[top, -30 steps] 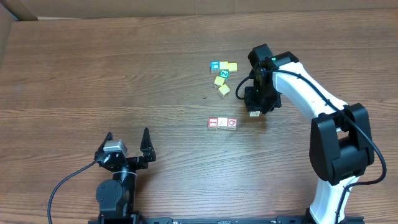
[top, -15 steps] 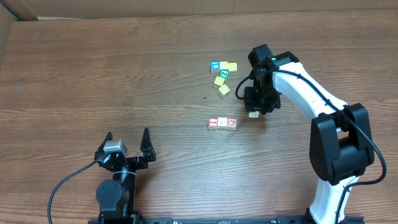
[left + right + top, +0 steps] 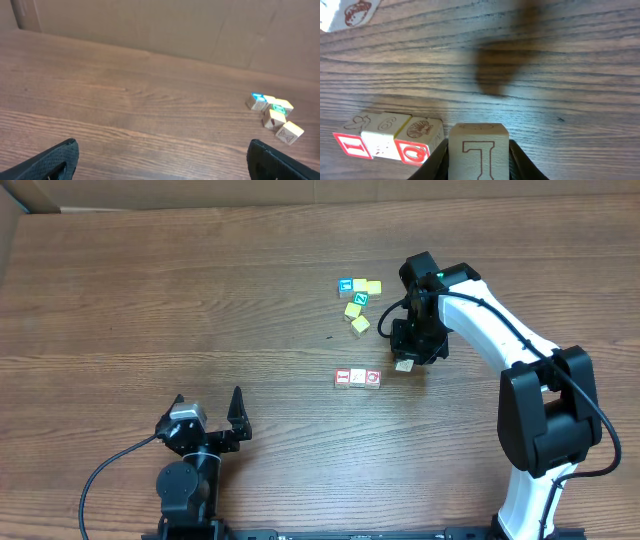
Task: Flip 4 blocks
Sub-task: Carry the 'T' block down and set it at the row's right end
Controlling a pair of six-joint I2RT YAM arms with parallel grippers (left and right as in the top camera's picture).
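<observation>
Hiding block (image 3: pixel 479 149) sides: right pincer (image 3: pixel 479 163)

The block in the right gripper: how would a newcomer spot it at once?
Follow the white right arm down to the right gripper. The block is clamped between its jaws, just right of a row of three red-marked blocks. It alone is gripped, showing a thin red outlined character on a pale face.
</observation>
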